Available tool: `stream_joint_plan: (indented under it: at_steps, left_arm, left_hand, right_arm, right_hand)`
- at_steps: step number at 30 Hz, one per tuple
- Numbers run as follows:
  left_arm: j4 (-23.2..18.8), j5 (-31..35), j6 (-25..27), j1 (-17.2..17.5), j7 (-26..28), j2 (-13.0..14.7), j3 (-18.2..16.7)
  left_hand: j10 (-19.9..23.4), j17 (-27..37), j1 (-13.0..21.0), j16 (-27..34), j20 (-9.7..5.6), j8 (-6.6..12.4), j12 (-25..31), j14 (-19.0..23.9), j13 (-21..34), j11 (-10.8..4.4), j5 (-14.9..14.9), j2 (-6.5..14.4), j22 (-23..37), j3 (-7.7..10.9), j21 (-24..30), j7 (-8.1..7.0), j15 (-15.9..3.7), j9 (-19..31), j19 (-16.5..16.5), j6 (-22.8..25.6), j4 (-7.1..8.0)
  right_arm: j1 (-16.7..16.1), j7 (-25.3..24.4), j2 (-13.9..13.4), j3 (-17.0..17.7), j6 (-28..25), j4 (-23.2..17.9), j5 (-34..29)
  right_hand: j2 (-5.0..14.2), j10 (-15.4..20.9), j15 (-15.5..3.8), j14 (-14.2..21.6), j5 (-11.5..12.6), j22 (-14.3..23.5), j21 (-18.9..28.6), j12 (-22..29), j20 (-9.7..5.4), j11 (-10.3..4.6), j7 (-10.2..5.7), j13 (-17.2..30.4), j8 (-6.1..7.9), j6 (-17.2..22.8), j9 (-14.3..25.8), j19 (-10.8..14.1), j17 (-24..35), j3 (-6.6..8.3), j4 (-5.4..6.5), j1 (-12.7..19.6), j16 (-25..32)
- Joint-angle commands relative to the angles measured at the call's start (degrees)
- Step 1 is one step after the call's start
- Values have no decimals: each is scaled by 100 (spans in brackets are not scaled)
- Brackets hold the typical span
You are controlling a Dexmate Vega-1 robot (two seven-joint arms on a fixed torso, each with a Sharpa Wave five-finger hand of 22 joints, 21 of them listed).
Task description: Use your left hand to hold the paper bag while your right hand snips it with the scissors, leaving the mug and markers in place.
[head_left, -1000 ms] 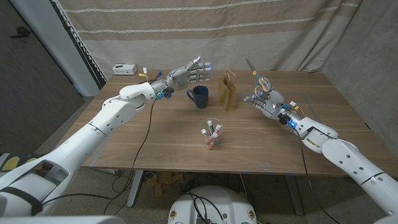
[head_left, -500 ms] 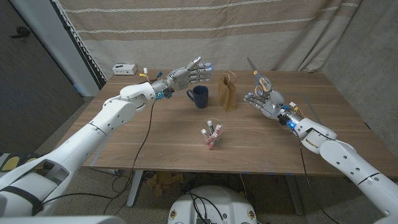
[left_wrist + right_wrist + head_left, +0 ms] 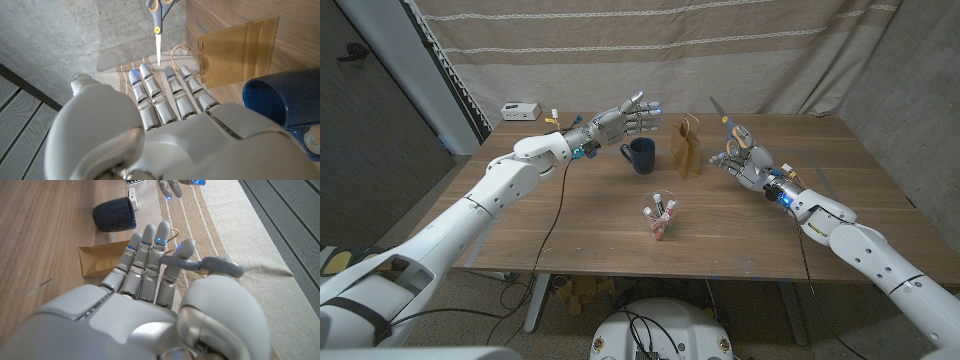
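My two arms are glossy white shells with rounded, segmented housings, split by dark seams at the joints. At each wrist I see a black collar with small blue lights and a bit of yellow marking. The left hand (image 3: 628,117), upper middle of the head frame, is silver-grey metal with black gaps between its segments and blue-lit fingertips (image 3: 145,68). The right hand (image 3: 745,160), right of centre, matches it. A thin black cable trails from each wrist.
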Motion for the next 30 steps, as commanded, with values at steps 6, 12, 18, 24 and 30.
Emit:
stream_joint_plan:
  at_steps: [6,12,18,24,30]
  left_arm:
    - [-10,12,12,3,-5,3,1]
    - [-29,12,5,15,4,7,-4]
    - [-35,11,-3,20,-1,9,-5]
    - [-52,15,-6,29,6,14,-6]
    - [-72,19,-3,35,17,21,-5]
  left_hand:
    - [102,9,-1,18,-430,6,21,31,-3,0,47,18,27,-16,-12,4,-900,20,48,56,2]
    - [110,9,-2,19,-433,-4,19,31,-3,1,49,19,28,-17,-18,-5,-901,20,52,53,2]
    - [117,9,-2,20,-436,-4,17,36,-4,0,51,19,28,-18,-25,-4,-901,19,56,73,1]
    - [127,9,-1,21,-437,-9,17,40,-4,1,52,20,28,-18,-32,-13,-902,19,58,79,1]
    - [148,9,-1,20,-431,-19,20,38,-4,2,53,21,29,-18,-39,-17,-903,18,58,74,1]
  right_arm:
    - [-5,89,-15,-29,33,19,-19]
    - [6,225,-50,-51,97,45,-94]
    - [14,277,-140,-76,138,11,-225]
    - [0,396,-178,-79,233,17,-294]
    - [-3,487,-205,-90,331,26,-374]
  right_hand:
    - [57,329,-819,-92,-20,12,34,-79,-415,-430,940,-65,34,955,33,-13,-16,-96,-1,225,-53]
    - [-504,55,-749,-352,-20,-10,2,-311,-230,-390,888,-211,222,729,345,-88,-112,-507,89,-187,-216]
    - [-732,-370,-717,-684,81,-31,-86,-591,-78,-228,886,-319,182,193,479,-201,-228,-757,210,-537,-454]
    - [-848,-1052,-380,-1001,184,-46,-213,-1019,122,-135,946,-437,-210,-69,-67,-322,-362,-962,343,-868,-717]
    - [-914,-1339,-120,-1284,221,-54,-337,-1233,288,-74,987,-479,-386,-263,-264,-494,-428,-1093,442,-1101,-912]
